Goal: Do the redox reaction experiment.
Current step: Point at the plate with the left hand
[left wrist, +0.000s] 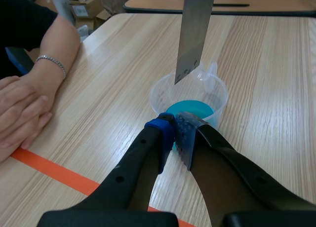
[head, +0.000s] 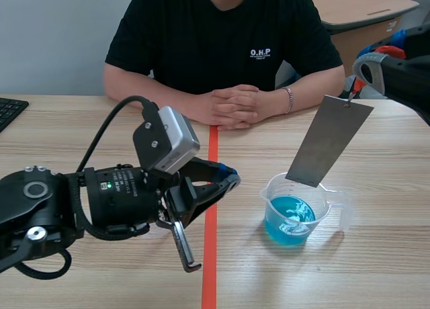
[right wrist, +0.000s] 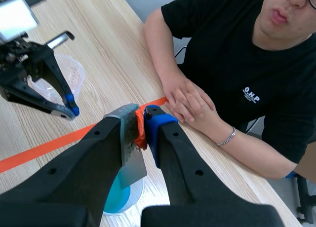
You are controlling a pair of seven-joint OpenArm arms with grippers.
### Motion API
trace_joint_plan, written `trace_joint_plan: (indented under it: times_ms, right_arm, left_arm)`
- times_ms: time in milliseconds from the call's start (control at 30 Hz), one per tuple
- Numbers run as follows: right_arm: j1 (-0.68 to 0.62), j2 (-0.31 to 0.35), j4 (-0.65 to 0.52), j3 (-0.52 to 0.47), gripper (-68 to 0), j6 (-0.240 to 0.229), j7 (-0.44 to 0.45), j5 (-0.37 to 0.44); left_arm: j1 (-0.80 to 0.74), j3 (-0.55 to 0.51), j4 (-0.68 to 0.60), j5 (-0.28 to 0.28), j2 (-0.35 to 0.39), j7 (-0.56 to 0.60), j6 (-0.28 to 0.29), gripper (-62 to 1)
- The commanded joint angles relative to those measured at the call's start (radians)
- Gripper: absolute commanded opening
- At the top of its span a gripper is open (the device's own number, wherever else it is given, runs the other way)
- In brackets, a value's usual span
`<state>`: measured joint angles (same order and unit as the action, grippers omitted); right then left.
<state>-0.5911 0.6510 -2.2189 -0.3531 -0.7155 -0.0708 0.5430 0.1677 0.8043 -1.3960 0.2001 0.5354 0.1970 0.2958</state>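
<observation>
Right end effector [right wrist: 139, 133] pinches a red clip holding the metal plate [head: 329, 141] by its top edge. The plate hangs tilted, its lower edge over the beaker [head: 272, 195] rim and not yet in the blue liquid [head: 290, 218]. Left end effector [left wrist: 175, 133] is pressed together, empty, near the beaker. Risk: the slanted plate catches the rim while lowering and tips the unheld beaker, spilling onto the surface [head: 376, 255].
</observation>
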Motion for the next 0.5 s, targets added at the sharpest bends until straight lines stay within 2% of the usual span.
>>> trace_joint_plan:
  times_ms: [0, 467]
  right_arm:
    - [0.015, 0.005, -0.003, -0.001, -66.0, 0.007, 0.018, 0.011]
    - [0.015, 0.005, -0.003, -0.001, -66.0, 0.007, 0.018, 0.011]
  left_arm:
    - [0.021, 0.02, 0.011, -0.003, -0.027, 0.014, 0.001, -56.3]
    - [0.126, 0.084, 0.154, -0.018, -0.2, 0.012, -0.024, -56.3]
